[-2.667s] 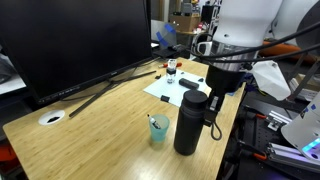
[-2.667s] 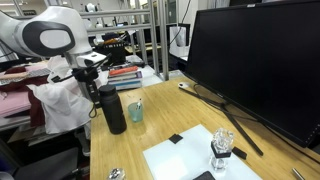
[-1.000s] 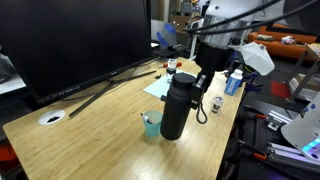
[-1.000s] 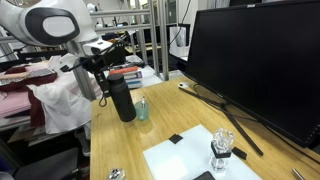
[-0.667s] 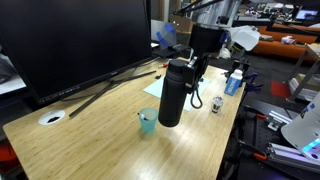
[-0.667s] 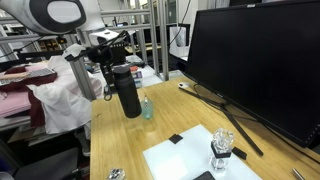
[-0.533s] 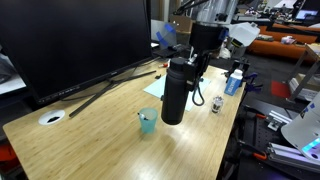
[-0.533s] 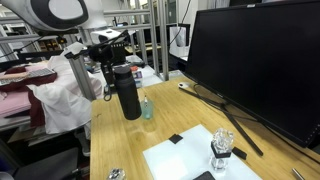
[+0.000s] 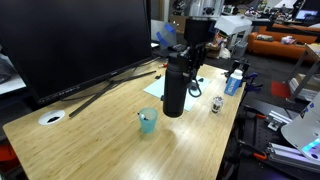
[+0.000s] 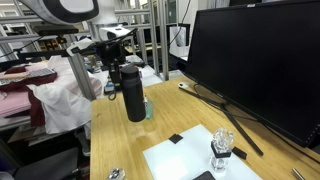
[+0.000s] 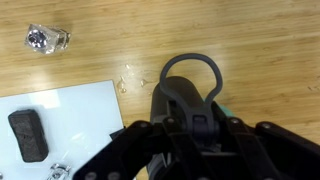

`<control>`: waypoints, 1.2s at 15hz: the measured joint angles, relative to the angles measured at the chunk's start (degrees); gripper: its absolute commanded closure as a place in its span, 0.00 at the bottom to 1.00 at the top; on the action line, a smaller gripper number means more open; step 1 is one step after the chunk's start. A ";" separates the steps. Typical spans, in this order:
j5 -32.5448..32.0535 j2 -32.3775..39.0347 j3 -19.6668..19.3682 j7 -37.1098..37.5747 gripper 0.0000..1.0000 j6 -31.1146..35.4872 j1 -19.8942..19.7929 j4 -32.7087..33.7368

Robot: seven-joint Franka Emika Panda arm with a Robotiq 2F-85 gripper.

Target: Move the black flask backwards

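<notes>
**Hazards, near to far**

1. Cup (image 9: 148, 121). It stands on the table (image 9: 60, 140) just near-left of the flask (image 9: 174, 88). In an exterior view the flask (image 10: 133, 92) hides part of the cup (image 10: 147, 108). A low sideways sweep of the flask base would likely clip the cup or its pen and tip it.

2. Flask. It hangs near upright over mid-table. The gripper (image 9: 186, 62) has its jaws closed on the cap. The base is clear of the table.
   - The hold is on the strap's mount by the cap, so a fast move may make the flask swing or slip down.
   - In the wrist view the strap (image 11: 190, 62) loops out just beyond the gripper (image 11: 192, 122) and may snag a finger at release.

3. Sheet (image 9: 156, 88). It lies just beyond the flask and carries a small bottle (image 10: 222, 148). If the flask is set half on the sheet's edge, it may rock or drag the sheet and upset the bottle.

4. Monitor (image 9: 70, 40). It fills the far left, and its stand leg (image 9: 110, 85) reaches across the table. Too long a backward travel risks the flask striking the leg.
</notes>
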 measured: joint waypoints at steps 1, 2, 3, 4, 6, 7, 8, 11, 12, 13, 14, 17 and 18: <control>-0.19 1.33 -0.26 0.33 0.92 -0.65 -0.37 1.50; -0.50 2.88 -0.56 0.61 0.92 -1.29 -0.75 3.15; -0.95 4.63 -1.02 0.88 0.92 -1.69 -1.07 4.91; -1.50 6.60 -1.61 1.12 0.92 -2.10 -1.40 6.88; -2.26 10.56 -3.20 1.32 0.92 -3.51 -1.82 11.37; -2.35 12.60 -4.07 1.32 0.92 -4.35 -1.94 13.78; -2.37 14.55 -4.84 1.32 0.92 -5.27 -2.02 16.14; -2.37 20.32 -6.32 1.32 0.92 -7.39 -1.99 22.75; -2.37 22.24 -6.54 1.32 0.92 -7.88 -1.94 24.81; -2.37 24.07 -6.70 1.32 0.92 -8.18 -1.82 26.66; -2.39 25.89 -6.91 1.32 0.92 -8.38 -1.61 28.40; -3.59 30.83 -7.80 1.38 0.92 -8.79 -0.50 32.98; -4.41 32.22 -8.20 1.39 0.92 -8.79 0.01 34.38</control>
